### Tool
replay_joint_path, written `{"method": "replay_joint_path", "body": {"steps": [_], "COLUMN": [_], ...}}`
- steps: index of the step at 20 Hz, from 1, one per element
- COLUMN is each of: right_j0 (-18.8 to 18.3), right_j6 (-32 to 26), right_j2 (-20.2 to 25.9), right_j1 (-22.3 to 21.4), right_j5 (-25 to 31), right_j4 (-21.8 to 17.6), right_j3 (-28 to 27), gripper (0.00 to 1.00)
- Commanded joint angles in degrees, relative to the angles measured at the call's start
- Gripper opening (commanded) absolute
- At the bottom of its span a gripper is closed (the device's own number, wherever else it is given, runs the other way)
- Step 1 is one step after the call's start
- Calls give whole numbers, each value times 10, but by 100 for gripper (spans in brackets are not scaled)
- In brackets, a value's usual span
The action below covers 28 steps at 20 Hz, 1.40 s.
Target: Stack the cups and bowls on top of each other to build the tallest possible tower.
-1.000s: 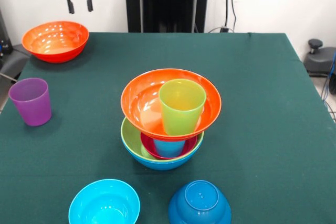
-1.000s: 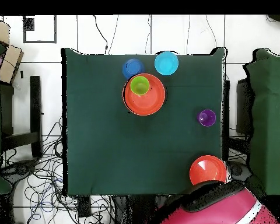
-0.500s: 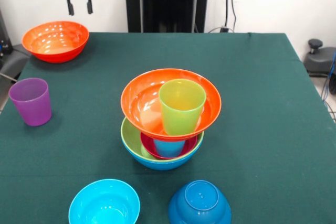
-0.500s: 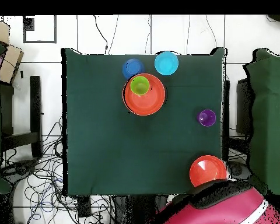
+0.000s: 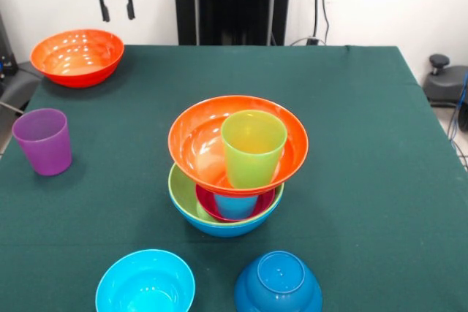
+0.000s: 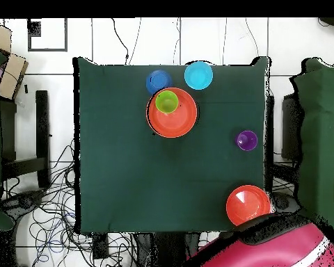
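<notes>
Bowls: 2 orange (image 5: 77, 55) (image 5: 235, 140), 1 lime (image 5: 181, 193), 1 blue (image 5: 223, 227), 1 magenta (image 5: 208, 204), 1 cyan (image 5: 145, 283), 1 dark blue (image 5: 278, 283). Cups: lime (image 5: 252, 147), purple (image 5: 44, 140), light blue (image 5: 235, 205).

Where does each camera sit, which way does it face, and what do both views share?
Front view: across the table, facing the robot; only the open gripper shows, above the loose orange bowl.
Overhead view: above the table, looking straight down; the red arm shows at the bottom.
Shared: the tower, the purple cup, the cyan bowl, the overturned dark blue bowl.

cyan bowl (image 5: 145, 283) | dark blue bowl (image 5: 278, 283) | both cut off at bottom edge
</notes>
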Motion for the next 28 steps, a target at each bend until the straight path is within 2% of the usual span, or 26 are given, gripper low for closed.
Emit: {"method": "replay_joint_path", "body": {"steps": [1,4,6,10,13,21,24,25,26,27,28], "right_j0": [-29,-26,-18,-23,-22,-24,-61,-113,-172,-228,-257], "right_j6": [-84,-40,-23,-55,-55,-57,-99,-138,-168,-185,-187], "right_j2": [60,62,65,76,72,71,54,38,2,-27,-51], "right_j1": [49,67,76,69,64,64,28,-4,-35,-58,-67], "right_j5": [0,14,26,30,29,30,-16,-65,-91,-108,-96], "right_j4": [-43,-82,-91,-61,-41,-33,-27,-38,-76,-114,-141], "right_j3": [-69,-89,-100,-93,-81,-82,-35,1,41,58,64], "gripper": [100,100,100,100,100,100,100,100,100,100,100]}}
